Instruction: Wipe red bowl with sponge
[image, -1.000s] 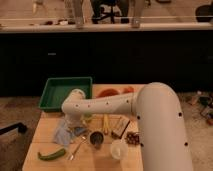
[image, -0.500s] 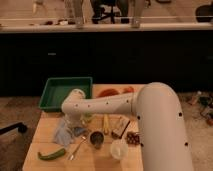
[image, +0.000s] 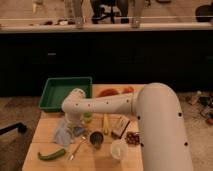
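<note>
**Pickup stage: gripper (image: 75, 128) low at the table's left, red bowl untouched**

At the far left of the light wooden table (image: 42, 142), a long green pepper-like vegetable (image: 51, 154) is lying near the front edge. A shallow green plastic tray (image: 59, 95) is sitting at the back corner. Just right of these, a crumpled pale blue-white cloth or bag (image: 62, 134) is lying where the white jointed arm (image: 107, 104) is bending down. The gripper is hanging low there, just above the tabletop. It is shut, but whether it is pinching something thin I cannot tell. A small yellow-green block (image: 87, 118) is sitting just beside the wrist; it may be the sponge, though that is unsure.

Judging from this, the step in hand is moving the blue cloth, and no wiping is happening yet. The next move is drawing the cloth to the left, low over the table. This is a move away from the bowl.

The round red bowl (image: 109, 92) is sitting at the back of the table, just right of the tray and well apart from the gripper. The arm is crossing in front of it, so only its upper rim is showing and its inside is hidden. Further right, a white paper cup (image: 118, 149) is standing near the front edge.
</note>
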